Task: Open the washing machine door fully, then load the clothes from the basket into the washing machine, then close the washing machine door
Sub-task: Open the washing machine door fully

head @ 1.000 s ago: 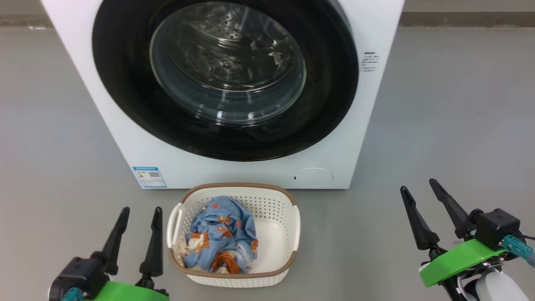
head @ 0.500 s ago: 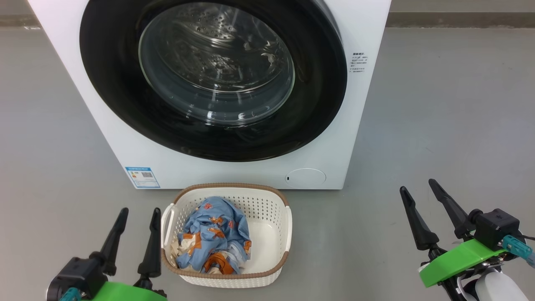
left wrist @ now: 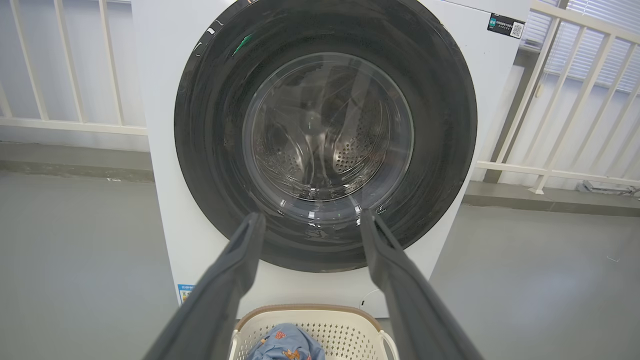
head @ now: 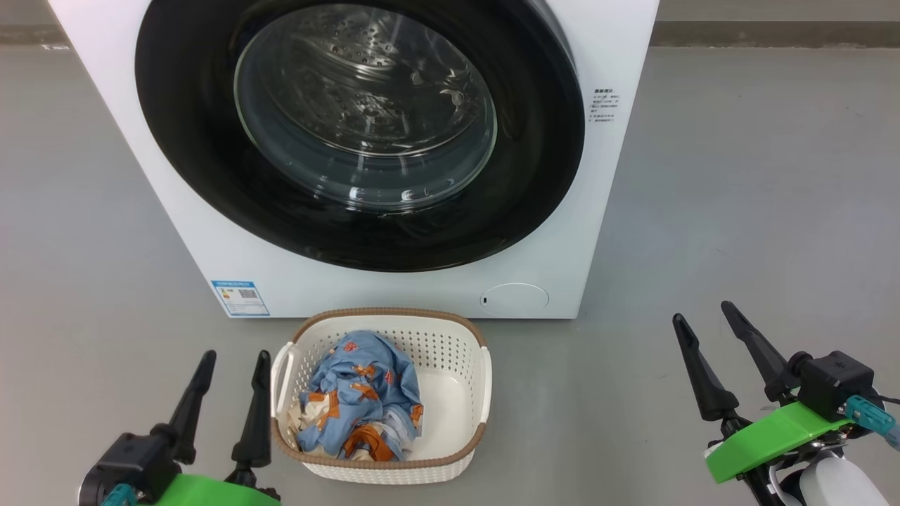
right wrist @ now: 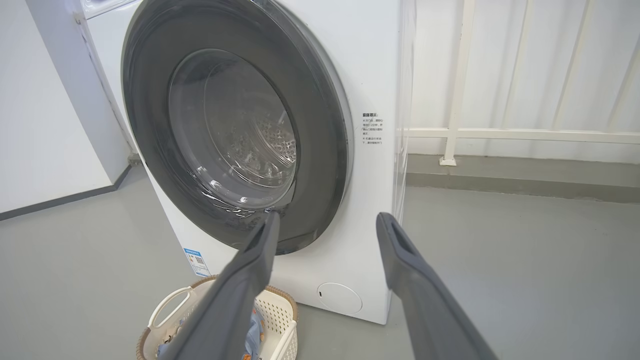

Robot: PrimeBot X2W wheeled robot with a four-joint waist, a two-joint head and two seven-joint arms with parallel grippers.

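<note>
The washing machine [head: 394,292] stands on the grey floor [head: 738,211], a big white box facing the robot. The washing machine door [head: 362,126] lies shut, flush against the machine's front. Its wide black rim covers most of that face, and the steel drum shows through the clear glass bowl at its centre. The shut door is what stands between the drum and the laundry. On the machine's front, below the door, a blue sticker [head: 240,298] sits at the lower left corner and a round white flap [head: 515,299] at the lower right. A small block of dark print [head: 603,105] is on the right edge beside the door rim. The basket [head: 436,344] rests on the floor just in front of the machine, right under the lowest part of the door and slightly left of the machine's centre. The clothes [head: 365,400], light blue with orange and cream patches, are heaped in the half of it toward the machine's left side. The left tool [head: 236,355] hangs in front of the machine's lower left corner, farther out from it than the basket, fingers spread and released, pointing at the door. The right tool [head: 702,310] is out past the machine's right side, well apart from it, likewise released with its fingers wide. A white railing [left wrist: 550,100] runs behind the machine on both sides.
</note>
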